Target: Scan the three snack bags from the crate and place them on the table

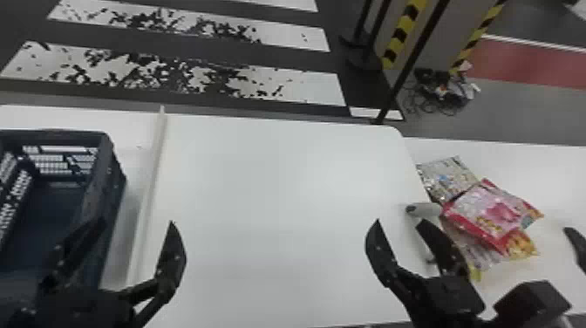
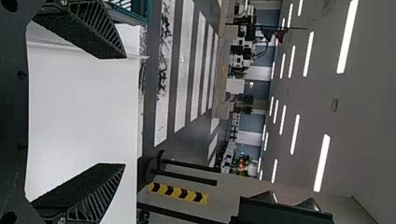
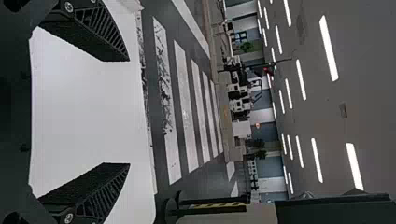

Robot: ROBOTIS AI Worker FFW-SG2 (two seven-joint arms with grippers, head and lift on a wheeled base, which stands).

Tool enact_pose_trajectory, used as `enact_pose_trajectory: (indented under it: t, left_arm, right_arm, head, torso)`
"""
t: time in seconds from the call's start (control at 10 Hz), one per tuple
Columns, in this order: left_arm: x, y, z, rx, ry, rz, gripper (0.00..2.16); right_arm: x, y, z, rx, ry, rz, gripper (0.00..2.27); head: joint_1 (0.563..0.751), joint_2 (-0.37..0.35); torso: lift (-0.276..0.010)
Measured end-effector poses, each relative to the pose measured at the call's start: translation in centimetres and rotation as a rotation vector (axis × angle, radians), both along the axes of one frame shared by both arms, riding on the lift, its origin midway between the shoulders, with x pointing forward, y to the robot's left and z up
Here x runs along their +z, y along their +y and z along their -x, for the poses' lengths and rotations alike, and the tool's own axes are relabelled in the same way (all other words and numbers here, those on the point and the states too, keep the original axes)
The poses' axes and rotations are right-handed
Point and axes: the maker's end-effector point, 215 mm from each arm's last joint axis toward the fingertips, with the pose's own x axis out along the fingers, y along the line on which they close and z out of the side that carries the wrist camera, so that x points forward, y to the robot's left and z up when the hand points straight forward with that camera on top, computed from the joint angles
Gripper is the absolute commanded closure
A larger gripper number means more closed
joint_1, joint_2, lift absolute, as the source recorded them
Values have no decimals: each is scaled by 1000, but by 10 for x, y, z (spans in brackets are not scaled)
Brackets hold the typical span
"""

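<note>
Nearest, in the head view, the left gripper (image 1: 137, 222) hangs at the left end of the white table (image 1: 279, 183), its fingers apart, one seen against the crate's near-right side. The right gripper (image 1: 399, 221) hangs near the table's right edge, its fingers also apart. Each wrist view shows the gap between that gripper's own fingers, with nothing held in it. The head view shows the three snack bags lying overlapped on a white side surface (image 1: 553, 174) just beyond the table's right edge: a yellow-marked bag (image 1: 482, 257) nearest, a red and pink bag (image 1: 488, 211) on top of it, and a silvery bag (image 1: 449, 176) farthest. Past the table's left edge, with its raised ridge (image 1: 150, 174), stands the dark blue crate (image 1: 115, 174). Beyond the table's rounded far-right corner are black posts (image 1: 403, 70) and a yellow-and-black striped strip (image 1: 399, 35); white floor stripes (image 1: 305, 85) cross the floor past the far edge. The wrist views add ceiling lights (image 2: 322, 161) in the distance.
</note>
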Motion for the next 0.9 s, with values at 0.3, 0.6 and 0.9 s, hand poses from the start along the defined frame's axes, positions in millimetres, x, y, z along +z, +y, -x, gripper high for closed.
enact_pose_trajectory:
  t: [0.3, 0.6, 0.9]
  left_arm:
    - [6, 2, 1, 9, -19, 5, 36]
    - [7, 1, 1, 7, -22, 6, 36]
    - [4, 1, 1, 5, -20, -12, 36]
  right_arm:
    - [5, -1, 1, 0, -17, 2, 87]
    - [7, -4, 0, -7, -22, -13, 87]
    - [6, -2, 0, -5, -20, -17, 87]
  head:
    - [695, -208]
    - [695, -213]
    - [695, -210]
  torso:
    - [-62]
    - [-62]
    - [-62]
